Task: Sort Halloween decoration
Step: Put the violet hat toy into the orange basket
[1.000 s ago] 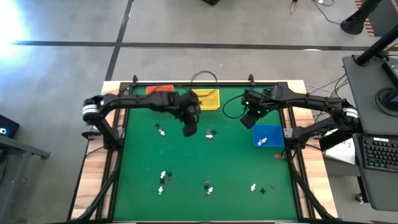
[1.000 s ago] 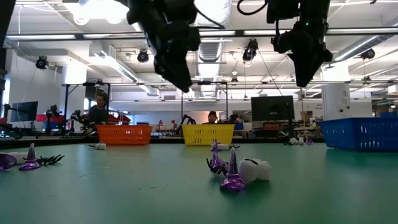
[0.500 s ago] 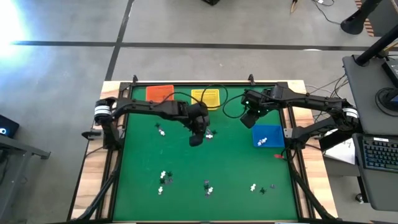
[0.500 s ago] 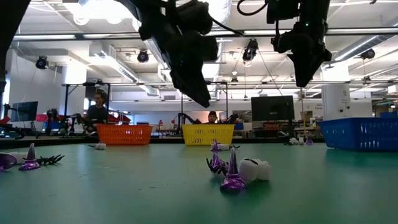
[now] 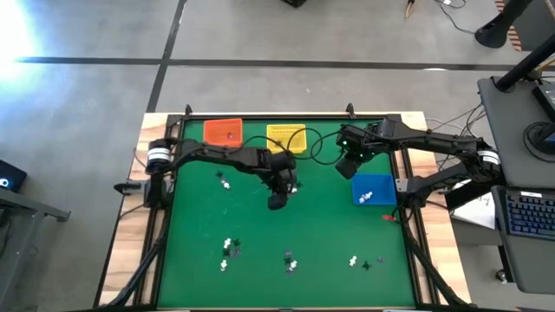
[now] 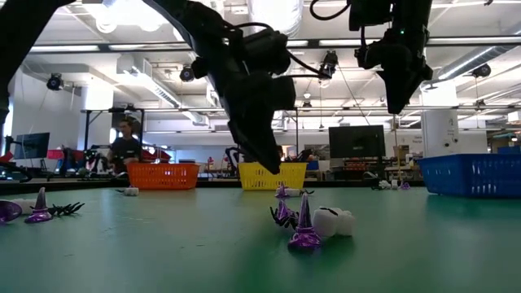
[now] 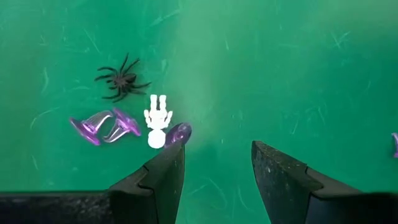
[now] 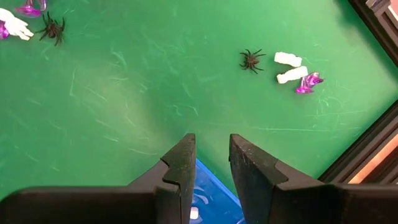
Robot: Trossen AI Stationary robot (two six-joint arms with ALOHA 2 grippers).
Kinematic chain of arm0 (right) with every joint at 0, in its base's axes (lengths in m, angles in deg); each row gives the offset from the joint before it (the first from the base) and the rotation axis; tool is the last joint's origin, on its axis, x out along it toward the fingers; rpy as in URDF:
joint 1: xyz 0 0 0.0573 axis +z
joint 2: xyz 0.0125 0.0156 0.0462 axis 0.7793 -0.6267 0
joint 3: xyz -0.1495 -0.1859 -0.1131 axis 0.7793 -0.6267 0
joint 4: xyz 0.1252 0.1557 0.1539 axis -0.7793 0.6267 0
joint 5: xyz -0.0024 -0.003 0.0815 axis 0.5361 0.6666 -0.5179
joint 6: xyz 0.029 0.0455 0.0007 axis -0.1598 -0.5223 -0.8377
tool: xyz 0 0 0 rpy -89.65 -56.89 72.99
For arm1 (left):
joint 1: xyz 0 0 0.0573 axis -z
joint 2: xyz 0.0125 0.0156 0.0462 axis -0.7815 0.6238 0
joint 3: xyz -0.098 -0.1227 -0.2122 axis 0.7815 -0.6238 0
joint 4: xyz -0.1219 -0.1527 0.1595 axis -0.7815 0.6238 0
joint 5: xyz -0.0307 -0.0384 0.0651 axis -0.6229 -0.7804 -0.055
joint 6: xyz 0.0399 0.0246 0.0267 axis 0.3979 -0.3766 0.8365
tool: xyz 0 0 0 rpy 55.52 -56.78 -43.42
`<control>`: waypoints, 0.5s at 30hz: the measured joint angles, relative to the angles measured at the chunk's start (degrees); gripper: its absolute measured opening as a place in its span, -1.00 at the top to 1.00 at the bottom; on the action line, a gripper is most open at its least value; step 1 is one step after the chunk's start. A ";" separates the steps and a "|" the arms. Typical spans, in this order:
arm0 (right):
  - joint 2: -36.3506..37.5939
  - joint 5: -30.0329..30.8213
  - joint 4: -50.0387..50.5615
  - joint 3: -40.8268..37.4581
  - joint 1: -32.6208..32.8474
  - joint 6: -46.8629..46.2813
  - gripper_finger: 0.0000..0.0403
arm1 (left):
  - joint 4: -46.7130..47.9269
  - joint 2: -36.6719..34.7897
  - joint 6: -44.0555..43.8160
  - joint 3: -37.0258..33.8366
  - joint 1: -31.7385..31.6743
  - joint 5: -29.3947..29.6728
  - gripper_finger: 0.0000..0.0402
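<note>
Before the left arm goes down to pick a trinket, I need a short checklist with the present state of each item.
1. Left end effector open and empty: ok.
2. White skeleton centred between its fingers: not ok, it lies off to one side.
3. Black spider and purple trinkets apart from the skeleton: not ok, close beside it.
4. Right end effector away from this cluster, above the blue basket: ok.
5. Which basket takes white pieces: cannot tell.

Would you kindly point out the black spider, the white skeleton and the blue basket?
black spider [image 7: 122, 78], left wrist view, on its body.
white skeleton [image 7: 157, 118], left wrist view, on its torso.
blue basket [image 5: 381, 184], high view, on its rim.
</note>
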 joint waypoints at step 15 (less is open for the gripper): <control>0.00 0.00 0.00 0.00 0.00 0.01 0.55 | -2.65 0.96 1.29 0.00 -0.02 0.51 0.16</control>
